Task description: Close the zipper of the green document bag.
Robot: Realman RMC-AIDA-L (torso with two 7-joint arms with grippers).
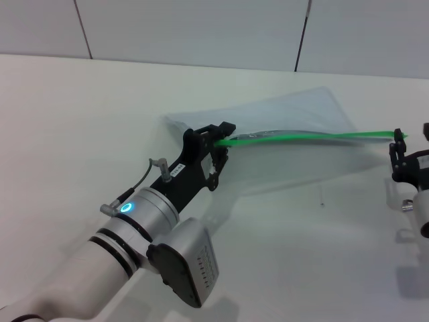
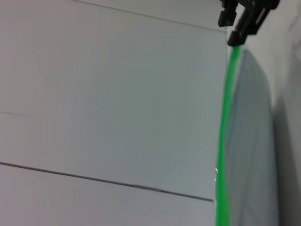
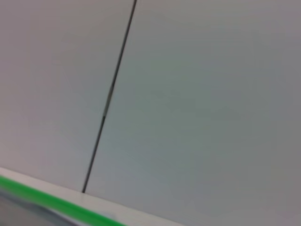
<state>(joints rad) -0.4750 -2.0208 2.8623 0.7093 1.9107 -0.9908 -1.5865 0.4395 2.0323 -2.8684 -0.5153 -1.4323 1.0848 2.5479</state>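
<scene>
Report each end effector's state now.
Left end effector: shut on the zipper at the green document bag's left end.
Right end effector: opening at the zipper's far end.

surface: plain white table (image 1: 80,134) | lying on it: green document bag (image 1: 295,114), pale blue-grey, far edge resting on the tabletop, green-edged near side lifted off it | backdrop: grey panelled wall (image 1: 201,27)

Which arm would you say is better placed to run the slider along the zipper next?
Probably the right. The left gripper grips one end of the zipper, while the right gripper is opening at the far end of the green document bag. I cannot make out the slider itself.
</scene>
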